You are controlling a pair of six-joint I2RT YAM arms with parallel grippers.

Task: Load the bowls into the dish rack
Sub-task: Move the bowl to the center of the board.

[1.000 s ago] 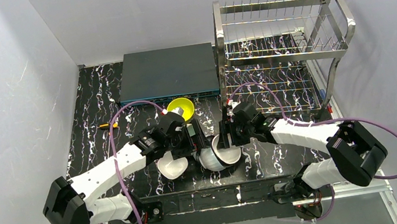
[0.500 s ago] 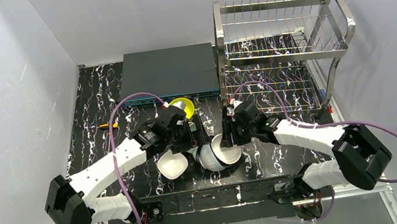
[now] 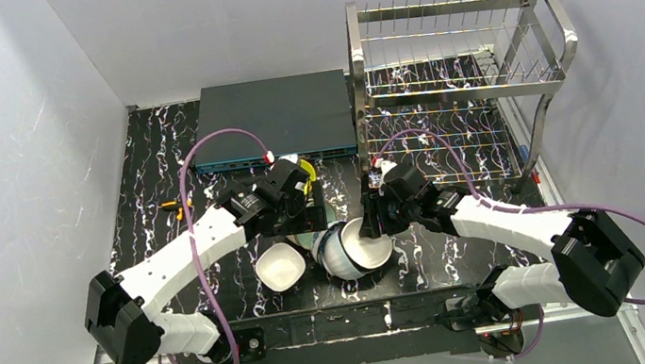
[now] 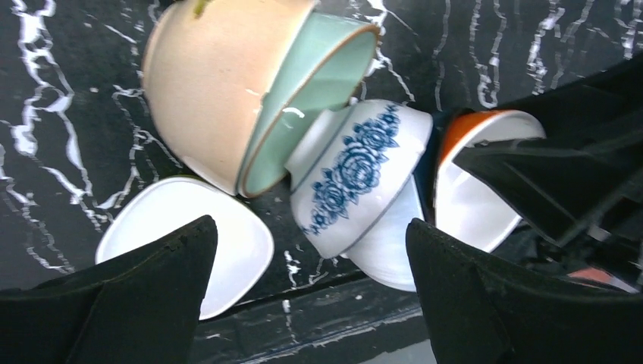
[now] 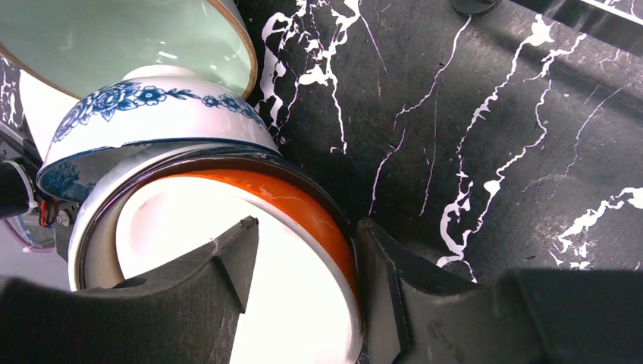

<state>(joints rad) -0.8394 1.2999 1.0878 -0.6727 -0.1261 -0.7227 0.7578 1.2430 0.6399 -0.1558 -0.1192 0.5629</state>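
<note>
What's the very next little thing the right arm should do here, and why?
Probably finish closing the right gripper on the orange bowl. Its fingers straddle the bowl's wall, one inside, one outside, with a gap at the inner finger, so the grip looks unfinished. Lifting toward the dish rack should wait.

The dish rack (image 3: pixel 461 77) stands at the far right of the table (image 3: pixel 155 167); the flat box (image 3: pixel 277 120) lies just left of it. At front centre lies the bowl cluster (image 3: pixel 352 252), its bowls leaning on one another; a lone bowl (image 3: pixel 279 267) sits just left of it; a partly hidden bowl (image 3: pixel 307 166) sits before the box.
</note>
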